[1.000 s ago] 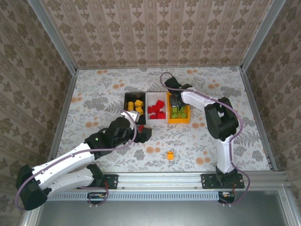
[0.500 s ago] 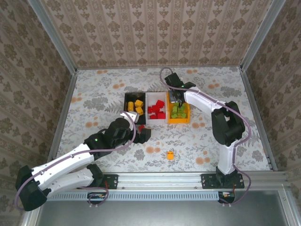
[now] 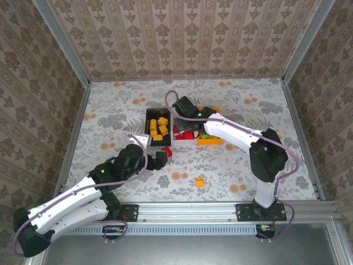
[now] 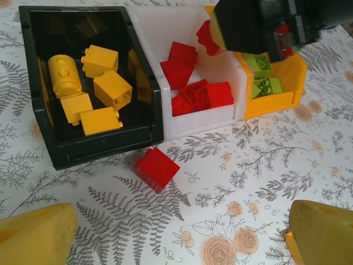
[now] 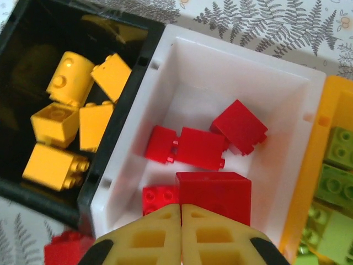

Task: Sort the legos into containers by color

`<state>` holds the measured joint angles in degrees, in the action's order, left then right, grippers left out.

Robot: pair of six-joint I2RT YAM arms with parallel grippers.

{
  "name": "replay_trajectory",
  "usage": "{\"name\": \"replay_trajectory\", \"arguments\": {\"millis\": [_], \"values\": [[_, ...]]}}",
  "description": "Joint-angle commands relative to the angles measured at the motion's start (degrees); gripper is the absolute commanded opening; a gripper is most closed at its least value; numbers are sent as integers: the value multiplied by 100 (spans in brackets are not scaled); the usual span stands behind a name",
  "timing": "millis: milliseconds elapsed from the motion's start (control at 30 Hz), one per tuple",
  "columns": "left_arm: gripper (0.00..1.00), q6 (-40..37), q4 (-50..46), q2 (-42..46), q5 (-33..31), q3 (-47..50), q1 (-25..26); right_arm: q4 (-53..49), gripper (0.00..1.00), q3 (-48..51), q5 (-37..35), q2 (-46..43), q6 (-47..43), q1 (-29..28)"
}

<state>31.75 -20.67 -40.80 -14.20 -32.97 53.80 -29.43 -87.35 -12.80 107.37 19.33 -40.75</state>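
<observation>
The left gripper (image 4: 177,237), fingers wide apart, is nearer the loose red brick (image 4: 157,168), which lies just ahead beside the black bin (image 4: 99,144). The right gripper (image 5: 181,234), pressed together and seemingly empty, hangs over the white bin (image 5: 231,83).

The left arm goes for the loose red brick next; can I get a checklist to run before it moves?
1. Open left gripper: ok.
2. Clear access to red brick from above: ok.
3. Alignment: not ok, brick lies ahead of that gripper, by the black bin.
4. Free white bin for the drop: not ok, shut right gripper hangs over it.
5. No other strays: not ok, yellow brick lies loose on the table.
</observation>
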Motion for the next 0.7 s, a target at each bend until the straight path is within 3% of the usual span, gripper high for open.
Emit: {"name": "replay_trajectory", "arguments": {"millis": [0,100,167,433,667], "values": [[100,174,-229,179,-145,85,-47,-98,34,-419,-148,413,67,129],[100,226,-279,335,-147,139,-63,-53,52,-348,-148,255,101,121],[100,231,-263,431,-129,191,-59,-13,57,-166,-145,6,146,91],[100,318,-215,646,-171,361,-81,-95,67,1963,-55,-1771,801,-300],[100,438,-123,670,-171,488,-118,-458,72,3783,337,-2716,1534,-1116]]}}
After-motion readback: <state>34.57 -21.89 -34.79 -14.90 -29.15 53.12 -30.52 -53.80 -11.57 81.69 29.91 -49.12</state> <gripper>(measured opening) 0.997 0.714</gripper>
